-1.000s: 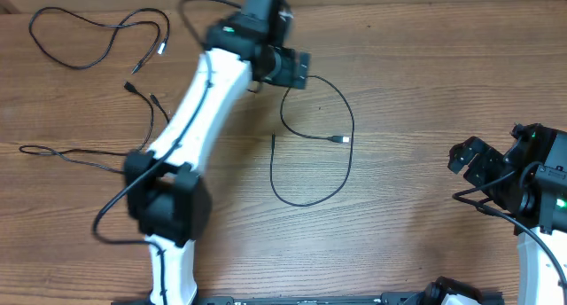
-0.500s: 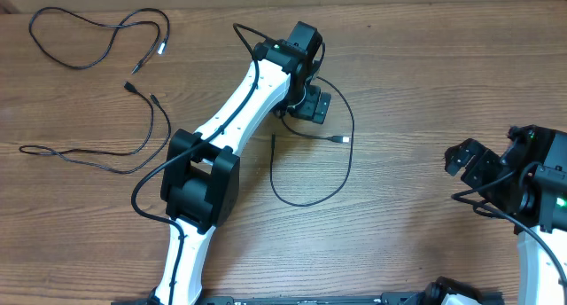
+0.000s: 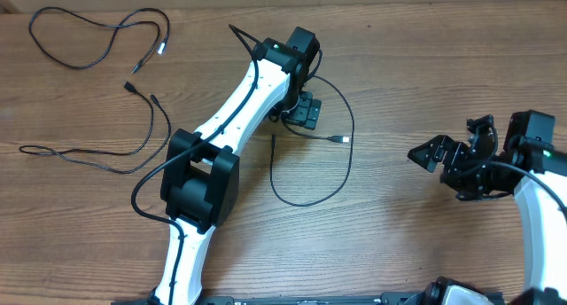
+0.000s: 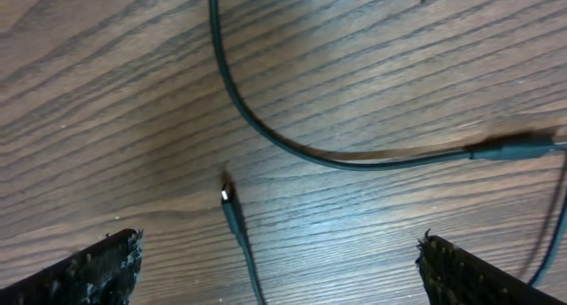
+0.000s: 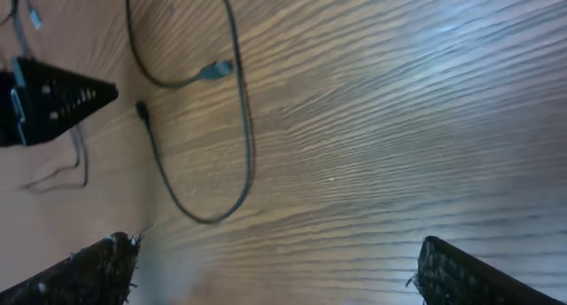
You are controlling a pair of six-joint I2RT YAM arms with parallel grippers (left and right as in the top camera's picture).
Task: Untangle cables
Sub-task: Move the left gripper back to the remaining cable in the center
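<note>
Moved since before: the right arm has swung in from the right edge, and its hand [image 3: 452,144] now sits further left. The left arm has hardly shifted in the last half second, after crossing over from the far left.
Left arm: it stretches from the near-left base diagonally up to the far middle of the desk [image 3: 425,57]. The elbow is bent at the left and the wrist is turned downward.
Left hand [image 3: 306,110]: the fingers are spread wide with nothing between them. It is poised over the far part of the middle cable [image 3: 351,150].
Right arm: it rises from the near-right corner, with the forearm angled left.
Right hand: it is wide open and empty. It points left toward the middle cable and is well apart from it.
Middle cable: it lies loose in one open loop at the desk's middle. Its silver plug [image 3: 342,140] is just right of the left hand.
Left wrist view: the cable's thin end [image 4: 226,196] lies on the wood between the spread fingers, with a curved strand beyond it.
Right wrist view: only part of the loop [image 5: 244,119] shows ahead.
Other cables: the corner cable [image 3: 78,67] loops at the far left. The side cable [image 3: 166,119] runs from beside the left forearm toward the left edge.
</note>
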